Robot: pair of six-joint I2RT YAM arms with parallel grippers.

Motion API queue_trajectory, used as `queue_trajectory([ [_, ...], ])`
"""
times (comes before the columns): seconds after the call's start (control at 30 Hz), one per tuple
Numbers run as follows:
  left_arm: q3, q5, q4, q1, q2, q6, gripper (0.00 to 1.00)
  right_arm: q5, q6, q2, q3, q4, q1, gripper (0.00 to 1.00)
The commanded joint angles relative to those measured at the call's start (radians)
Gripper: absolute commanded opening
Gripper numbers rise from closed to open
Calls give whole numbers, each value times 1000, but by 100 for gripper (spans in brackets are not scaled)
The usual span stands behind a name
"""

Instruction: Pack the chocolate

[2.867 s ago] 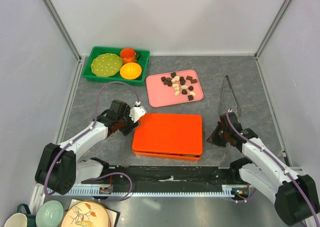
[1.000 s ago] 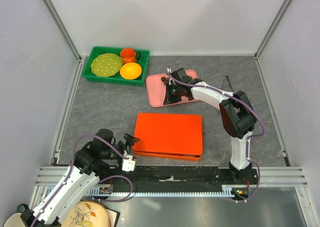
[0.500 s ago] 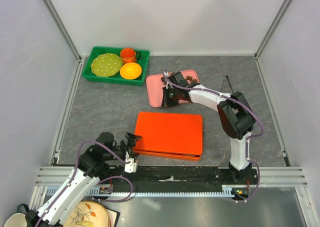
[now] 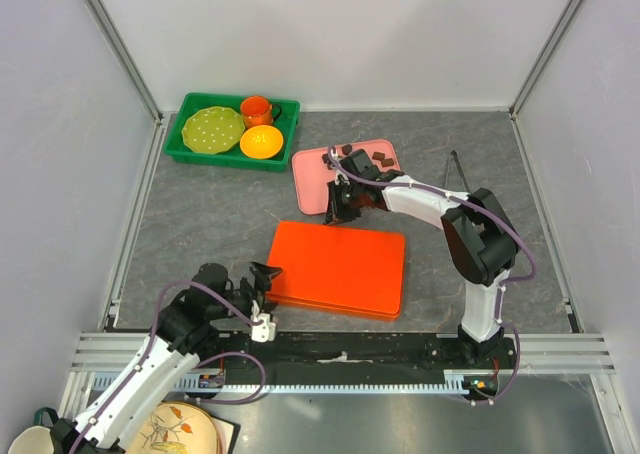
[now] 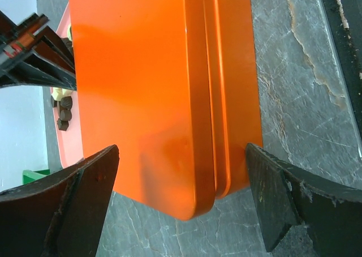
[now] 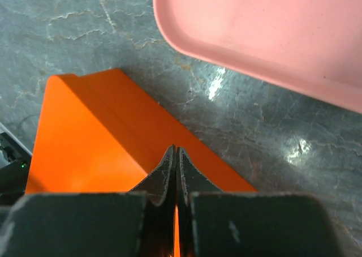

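The flat box [image 4: 338, 271] at the centre is bright orange all over. At 12 o'clock from it a pale pink tray [image 4: 308, 181] carries dark brown chocolate [image 4: 384, 159]. At 10 o'clock a green bin [image 4: 200, 158] holds a lime plate [image 4: 212, 127] dotted white, an orange mug [image 4: 258, 108] and a yellow-orange bowl [image 4: 261, 141]. The table [image 4: 200, 224] is grey, veined like marble.

Robot test cell, probably a lab.
White panels [image 4: 330, 34] from 9 to 3 o'clock enclose a grey table [image 4: 200, 224]; aluminium rail [image 4: 570, 349] at 6.
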Motion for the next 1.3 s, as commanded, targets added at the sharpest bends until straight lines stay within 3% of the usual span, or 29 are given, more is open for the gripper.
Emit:
queue_trajectory([
  [0.0,12,-42,70,-2,25,3,99,-27,-28,-82,-23,7,13,0],
  [0.6,31,-76,62,-2,37,-20,99,1,-22,86,167,23,18,0],
  [1.27,34,-93,43,-2,25,-25,99,-40,-5,26,58,82,50,0],
])
